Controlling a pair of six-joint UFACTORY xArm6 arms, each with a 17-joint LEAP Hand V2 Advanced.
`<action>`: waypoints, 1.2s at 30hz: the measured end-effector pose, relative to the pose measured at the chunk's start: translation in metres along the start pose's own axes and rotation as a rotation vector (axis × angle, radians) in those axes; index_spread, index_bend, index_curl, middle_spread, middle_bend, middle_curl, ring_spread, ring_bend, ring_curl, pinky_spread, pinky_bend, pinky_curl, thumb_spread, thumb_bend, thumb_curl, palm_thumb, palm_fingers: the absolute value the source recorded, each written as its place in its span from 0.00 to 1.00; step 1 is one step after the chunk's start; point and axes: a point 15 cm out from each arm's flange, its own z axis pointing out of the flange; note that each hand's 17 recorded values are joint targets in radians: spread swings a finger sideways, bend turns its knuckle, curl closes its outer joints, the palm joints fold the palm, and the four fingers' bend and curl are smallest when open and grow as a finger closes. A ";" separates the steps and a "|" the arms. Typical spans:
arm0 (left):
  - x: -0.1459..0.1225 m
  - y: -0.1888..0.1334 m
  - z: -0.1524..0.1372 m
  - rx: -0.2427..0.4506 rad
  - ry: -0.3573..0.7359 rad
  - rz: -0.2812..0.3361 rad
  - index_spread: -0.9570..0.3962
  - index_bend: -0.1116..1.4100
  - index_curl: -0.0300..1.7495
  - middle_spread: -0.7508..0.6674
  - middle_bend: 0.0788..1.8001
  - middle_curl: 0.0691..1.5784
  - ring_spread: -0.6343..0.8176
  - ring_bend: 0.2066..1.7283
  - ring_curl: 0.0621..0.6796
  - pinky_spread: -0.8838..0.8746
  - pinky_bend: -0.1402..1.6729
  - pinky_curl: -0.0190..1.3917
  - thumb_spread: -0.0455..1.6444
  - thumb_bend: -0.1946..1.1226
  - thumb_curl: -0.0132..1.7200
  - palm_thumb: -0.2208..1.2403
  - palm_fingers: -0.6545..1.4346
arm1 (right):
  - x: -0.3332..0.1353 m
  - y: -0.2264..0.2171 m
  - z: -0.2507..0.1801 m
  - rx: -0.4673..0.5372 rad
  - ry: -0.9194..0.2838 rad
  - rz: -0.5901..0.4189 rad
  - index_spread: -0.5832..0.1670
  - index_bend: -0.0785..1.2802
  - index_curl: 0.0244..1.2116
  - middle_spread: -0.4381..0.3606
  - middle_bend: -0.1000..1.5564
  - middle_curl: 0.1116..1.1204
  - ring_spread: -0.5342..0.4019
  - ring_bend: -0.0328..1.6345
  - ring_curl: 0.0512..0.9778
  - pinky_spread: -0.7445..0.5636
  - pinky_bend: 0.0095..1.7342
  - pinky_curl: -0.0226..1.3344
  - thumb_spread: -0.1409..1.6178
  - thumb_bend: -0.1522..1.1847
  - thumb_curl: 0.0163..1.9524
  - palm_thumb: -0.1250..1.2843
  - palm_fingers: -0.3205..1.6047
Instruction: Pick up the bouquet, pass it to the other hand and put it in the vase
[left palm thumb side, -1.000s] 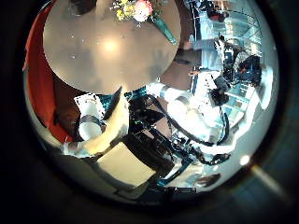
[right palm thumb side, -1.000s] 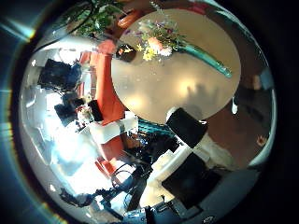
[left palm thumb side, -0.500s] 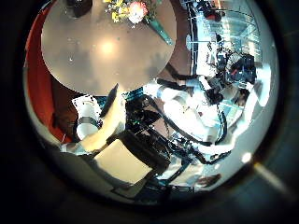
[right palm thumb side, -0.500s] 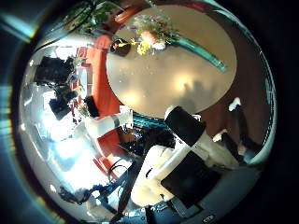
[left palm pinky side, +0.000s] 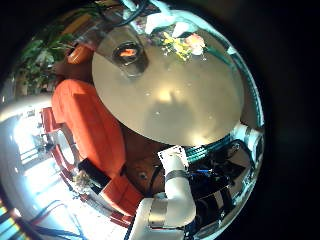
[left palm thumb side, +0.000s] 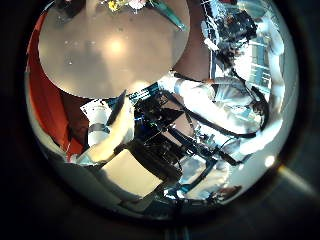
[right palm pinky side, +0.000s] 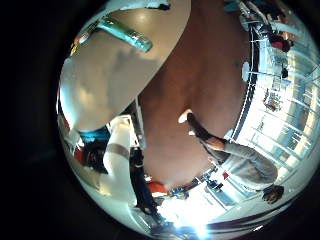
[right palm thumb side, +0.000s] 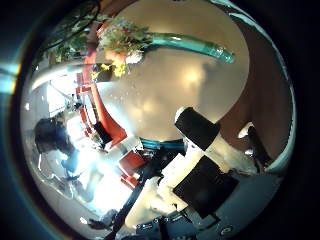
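Observation:
The bouquet (right palm thumb side: 122, 40) lies flat on the round table (right palm thumb side: 185, 85), its flower heads at one end and a long wrapped stem (right palm thumb side: 190, 45) at the other. It also shows as the bouquet (left palm pinky side: 185, 42) close to the vase (left palm pinky side: 128, 55), a tall clear glass standing upright on the table. Only the stem end (right palm pinky side: 125, 35) shows in the right little finger side view. My right hand (right palm thumb side: 200, 150) hovers above the table with relaxed fingers and holds nothing. My left hand (left palm thumb side: 112, 130) hovers above the table, fingers relaxed and empty. Neither hand touches the bouquet.
An upholstered seat (left palm pinky side: 88, 120) stands against the table's edge on the vase side, with a leafy plant (left palm pinky side: 50, 45) beyond it. Open tabletop lies between my left hand and the bouquet.
The right palm's picture has turned and the bouquet fills more of it, so that hand has come closer. In the left palm's picture the bouquet has slid to the edge. The bouquet itself stays put.

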 end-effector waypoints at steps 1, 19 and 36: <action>0.000 -0.002 -0.002 0.005 0.000 0.010 0.74 0.20 0.25 0.76 0.06 0.17 0.81 0.10 0.24 0.77 0.17 0.19 0.69 0.13 0.20 0.50 0.39 | 0.005 -0.007 0.003 0.002 -0.004 0.013 0.33 0.18 0.21 0.45 0.28 0.28 0.51 0.41 0.17 0.82 0.28 0.14 0.72 0.10 0.20 0.50 0.40; -0.006 -0.020 -0.001 0.012 0.007 0.097 0.74 0.20 0.25 0.77 0.06 0.17 0.80 0.09 0.25 0.77 0.18 0.19 0.69 0.13 0.20 0.49 0.39 | 0.026 -0.078 0.063 -0.151 -0.051 0.081 0.35 0.20 0.26 0.45 0.26 0.28 0.53 0.36 0.16 0.82 0.24 0.14 0.69 0.09 0.20 0.48 0.33; -0.008 -0.026 0.000 -0.006 0.009 0.095 0.74 0.20 0.25 0.77 0.06 0.17 0.80 0.09 0.25 0.77 0.18 0.19 0.69 0.13 0.20 0.48 0.39 | 0.012 -0.090 0.104 -0.172 -0.035 0.082 0.37 0.19 0.28 0.47 0.24 0.28 0.55 0.34 0.17 0.83 0.19 0.15 0.69 0.10 0.19 0.46 0.35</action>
